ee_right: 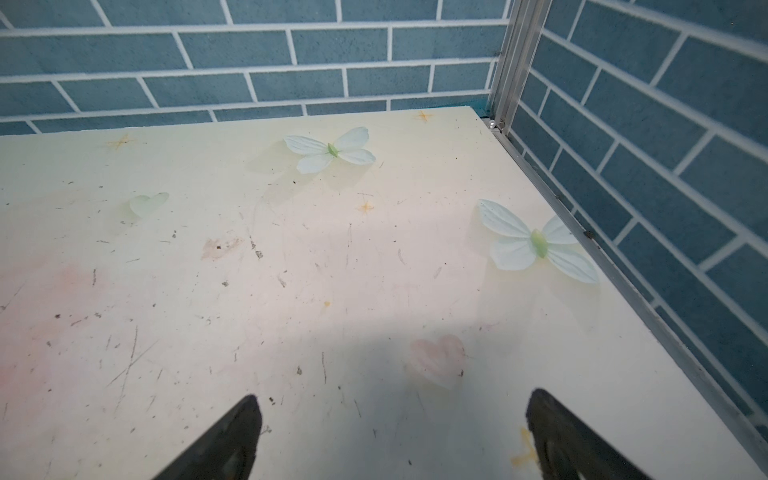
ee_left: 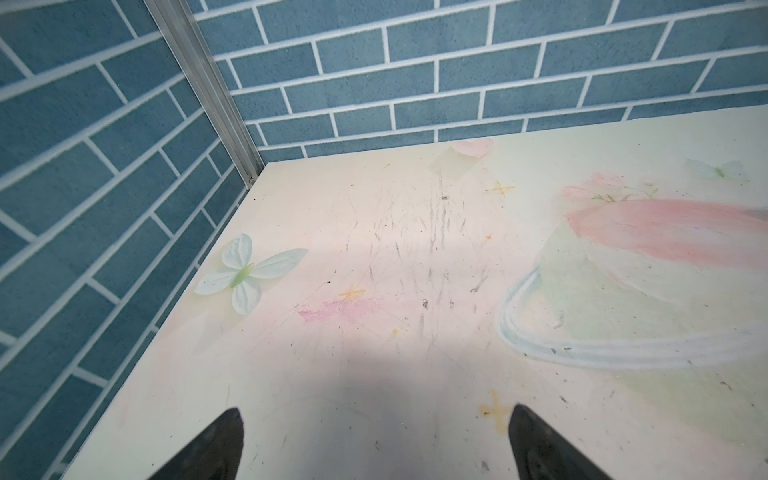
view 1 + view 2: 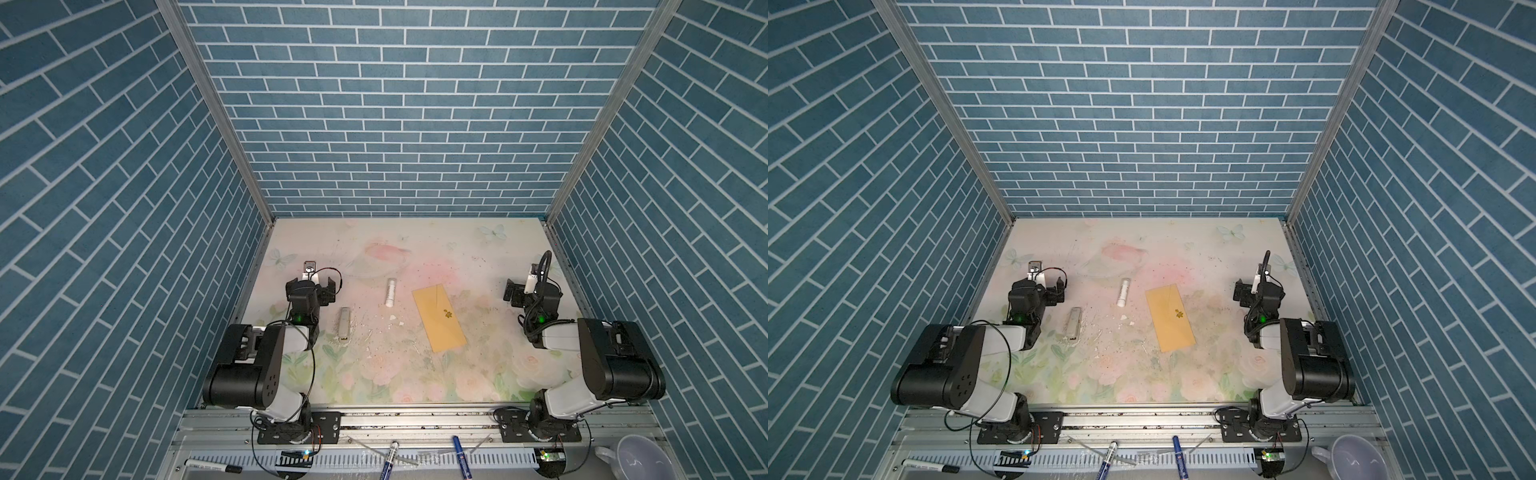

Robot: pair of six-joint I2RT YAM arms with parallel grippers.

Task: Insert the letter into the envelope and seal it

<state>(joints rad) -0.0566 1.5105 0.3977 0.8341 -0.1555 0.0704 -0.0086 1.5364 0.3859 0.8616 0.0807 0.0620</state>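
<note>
Looks basically done: envelope (image 3: 439, 319) lies flap-closed just toward 3 o'clock of table (image 3: 415, 374) centre, letter nowhere in sight so presumably inside, left gripper (image 2: 375, 409) at 9 and right gripper (image 1: 394, 394) at 3 o'clock both wide open, empty.

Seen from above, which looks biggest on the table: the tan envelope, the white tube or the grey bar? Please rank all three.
In a top view, largest to smallest:
1. envelope, clearly the largest, both longer and much wider.
2. grey bar and white tube: too alike to rank. The bar looks slightly longer, but it also lies a little nearer the camera.
</note>
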